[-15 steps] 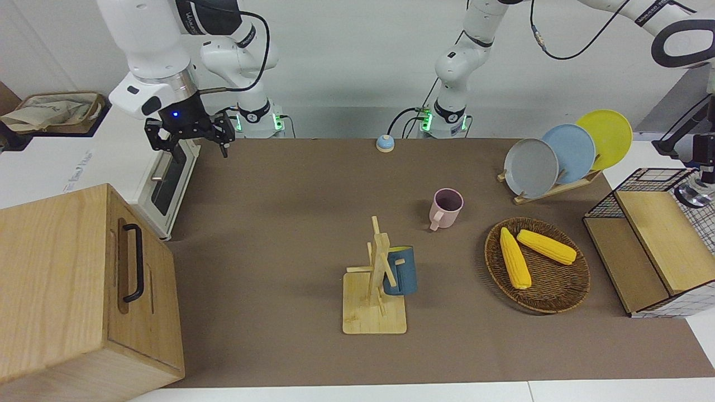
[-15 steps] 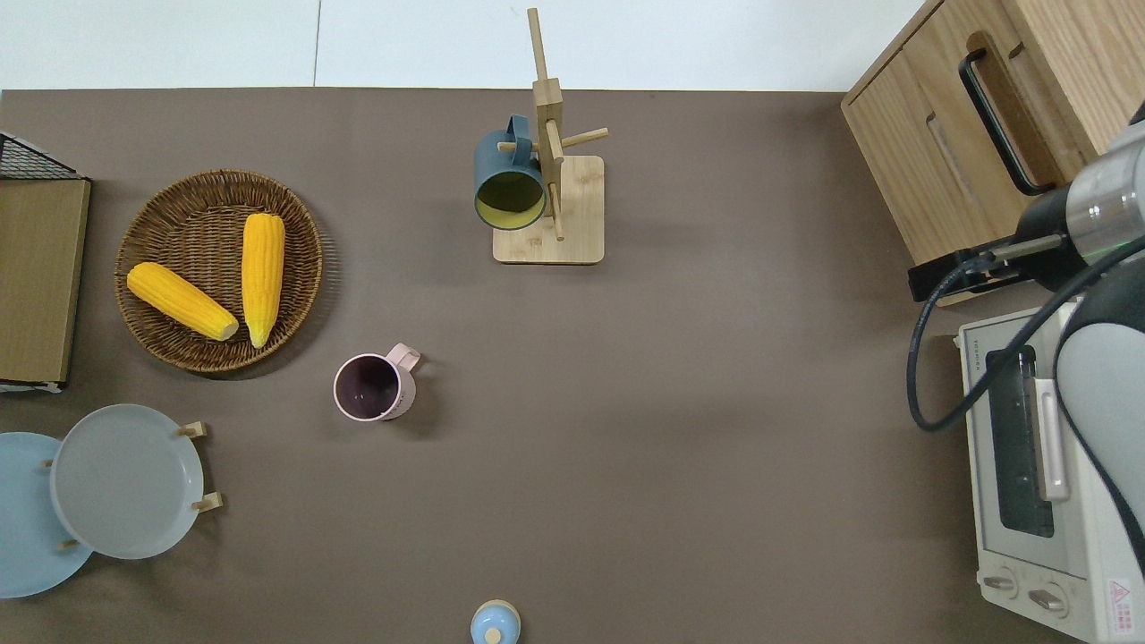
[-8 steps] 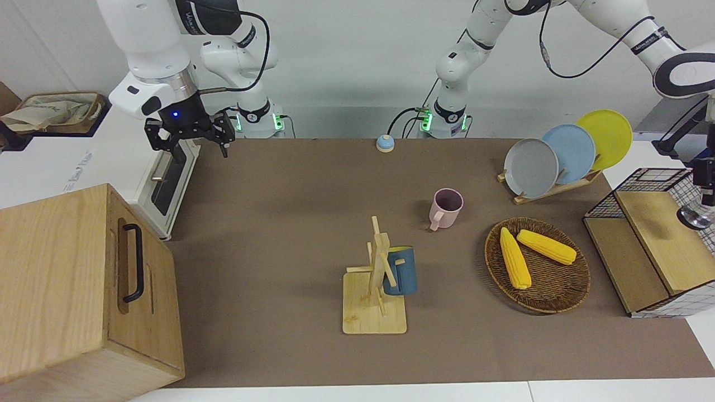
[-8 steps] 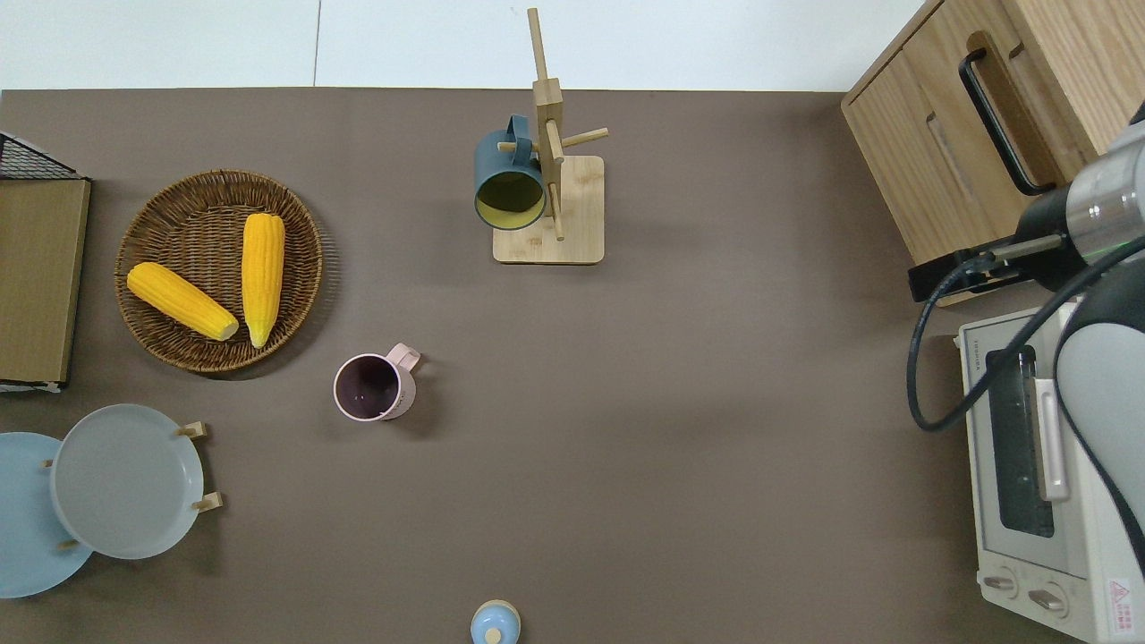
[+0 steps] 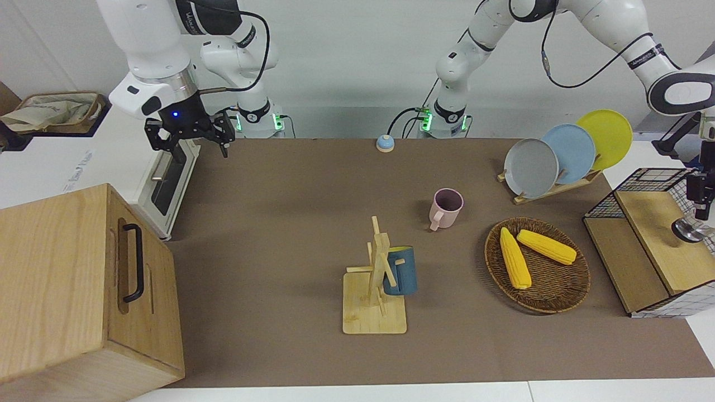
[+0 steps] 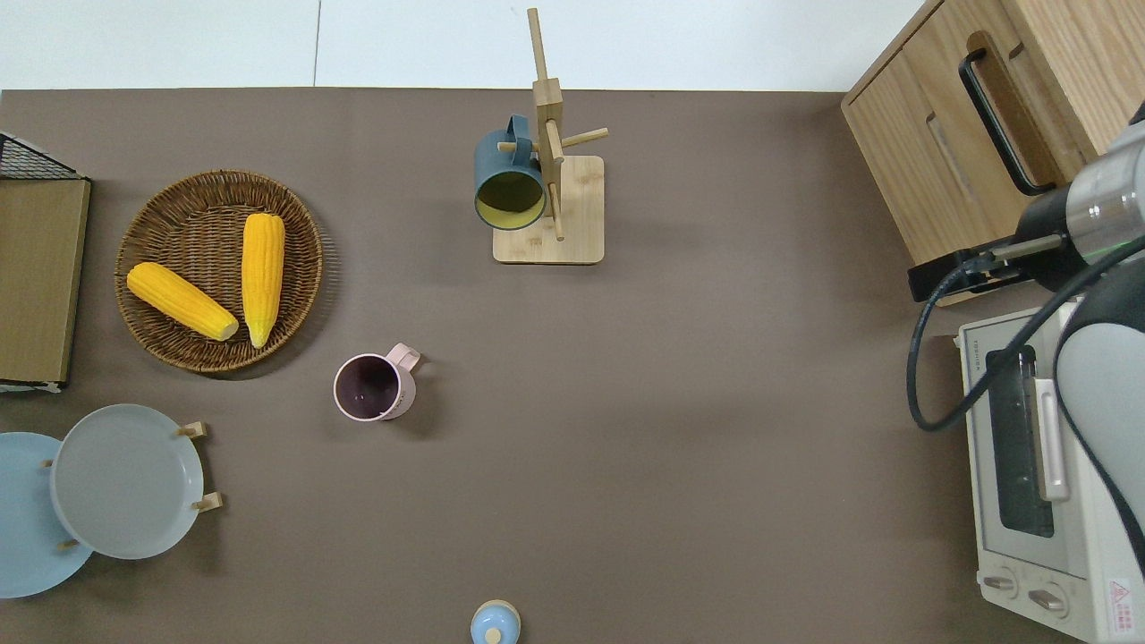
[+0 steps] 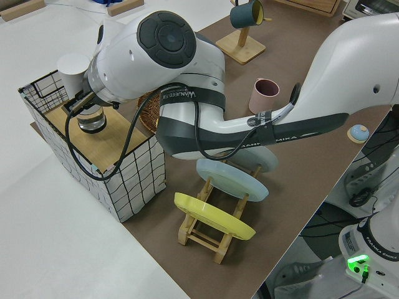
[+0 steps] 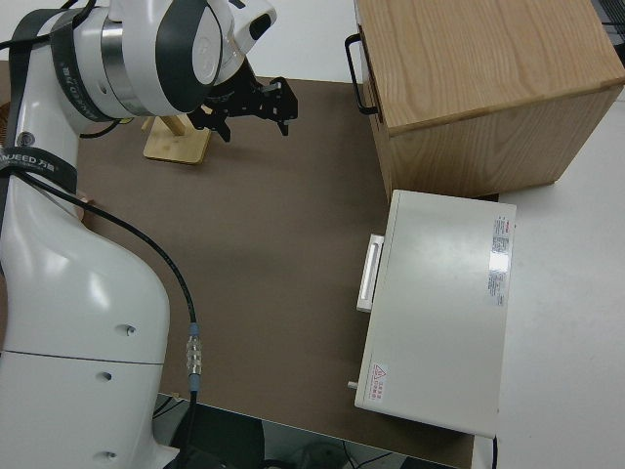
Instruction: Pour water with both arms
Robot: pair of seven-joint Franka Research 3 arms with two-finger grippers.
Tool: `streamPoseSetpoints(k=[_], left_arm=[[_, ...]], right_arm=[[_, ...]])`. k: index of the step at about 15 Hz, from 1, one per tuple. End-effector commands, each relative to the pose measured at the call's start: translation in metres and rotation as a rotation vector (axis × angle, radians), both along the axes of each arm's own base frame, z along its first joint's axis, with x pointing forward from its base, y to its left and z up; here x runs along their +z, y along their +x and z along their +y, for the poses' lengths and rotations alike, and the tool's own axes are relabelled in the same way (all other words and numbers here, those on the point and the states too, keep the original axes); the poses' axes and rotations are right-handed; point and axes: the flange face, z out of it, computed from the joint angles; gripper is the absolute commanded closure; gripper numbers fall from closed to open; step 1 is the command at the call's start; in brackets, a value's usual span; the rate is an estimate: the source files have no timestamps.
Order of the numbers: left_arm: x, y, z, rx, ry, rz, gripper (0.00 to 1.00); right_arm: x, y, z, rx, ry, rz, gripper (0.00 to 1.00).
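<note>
Left gripper (image 5: 700,188) (image 7: 80,104) points down at a slant over the wooden top of a wire crate (image 5: 651,223) (image 7: 118,142) at the left arm's end of the tabletop (image 5: 290,212). It holds a clear-ended container. The wrist hides the gripper, but it is clamped on the container; it cannot be told whether the container touches the wood. The container's other end is white.

The left arm (image 5: 620,28) (image 7: 187,93) arches high from its base, stretches out past the plate rack (image 5: 553,187), and bends sharply down at the wrist.

The right arm (image 5: 151,50) (image 8: 88,244) is parked. The right gripper (image 5: 189,135) (image 8: 249,107) hangs downward, spread wide and empty.

A pink mug (image 5: 446,207) (image 6: 371,386) stands upright near the middle of the tabletop, nearer to the robots than a wooden mug stand (image 5: 374,312) (image 6: 559,228). A blue mug (image 5: 401,271) (image 6: 508,183) hangs from a peg on that stand. A wicker basket (image 5: 550,290) (image 6: 170,344) lies between the stand and the crate and holds two corn cobs (image 5: 515,258). A toaster oven (image 6: 1011,501) (image 8: 439,313) and a wooden cabinet (image 5: 61,279) occupy the right arm's end.
</note>
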Motion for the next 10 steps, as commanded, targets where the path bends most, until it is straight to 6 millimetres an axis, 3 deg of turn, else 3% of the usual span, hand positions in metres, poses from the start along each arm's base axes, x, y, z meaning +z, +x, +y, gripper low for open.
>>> streamPoseSetpoints(k=[1, 5, 8, 9, 10], left_arm=[[-0.006, 0.005, 0.006, -0.008, 0.021, -0.031, 1.0], [-0.022, 0.01, 0.005, -0.018, 0.011, -0.014, 1.0], [-0.023, 0.01, 0.005, -0.018, 0.011, -0.012, 0.94], [-0.023, 0.01, 0.005, -0.019, 0.011, -0.013, 0.77], [-0.023, 0.011, 0.005, -0.021, 0.012, -0.012, 0.33]], right_arm=[[0.004, -0.004, -0.001, 0.005, 0.016, 0.005, 0.013], [0.004, -0.004, -0.002, 0.003, 0.016, 0.005, 0.013], [0.004, -0.004, -0.002, 0.003, 0.016, 0.005, 0.013], [0.004, -0.004, -0.002, 0.003, 0.016, 0.005, 0.013], [0.004, -0.004, -0.002, 0.003, 0.016, 0.005, 0.013]])
